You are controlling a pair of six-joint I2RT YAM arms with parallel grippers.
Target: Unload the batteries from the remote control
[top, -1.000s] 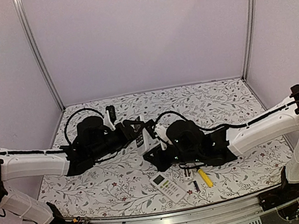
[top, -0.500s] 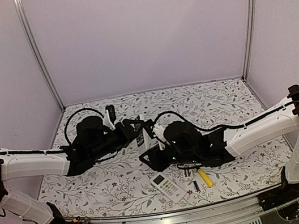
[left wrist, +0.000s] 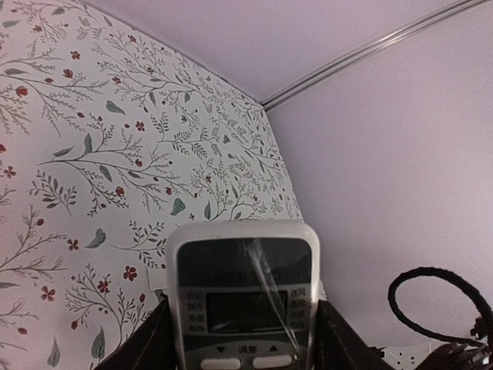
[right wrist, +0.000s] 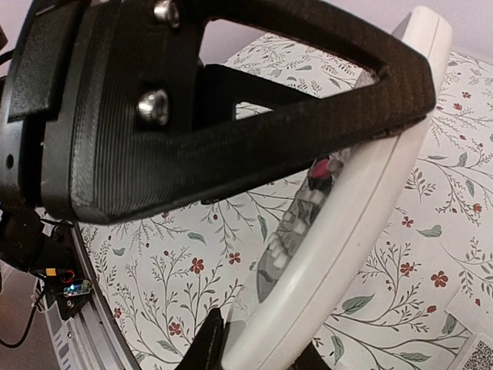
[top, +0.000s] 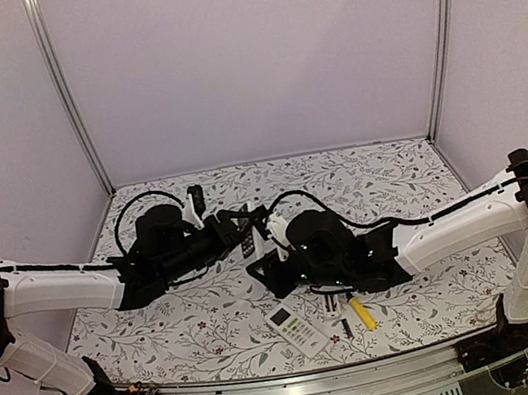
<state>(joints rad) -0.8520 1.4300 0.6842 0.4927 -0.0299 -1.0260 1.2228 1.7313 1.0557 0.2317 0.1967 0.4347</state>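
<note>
At top-view centre: left gripper [left wrist: 243,343] clamps white plastic remote control [left wrist: 243,266], display end outward. Right gripper [right wrist: 258,356] adjacent, narrow, astride remote edge; grip unconfirmed. Small dark cylindrical batteries [top: 346,327] on table at lower centre, beside yellow-handled tool [top: 363,314].

I see plain pale lilac walls [top: 251,58] at the back and sides, with slim silver metal posts [top: 68,98] at the far corners. The white tabletop printed with grey sprigs and red flowers [top: 391,171] meets a silver aluminium rail [top: 375,374] along its near edge.
</note>
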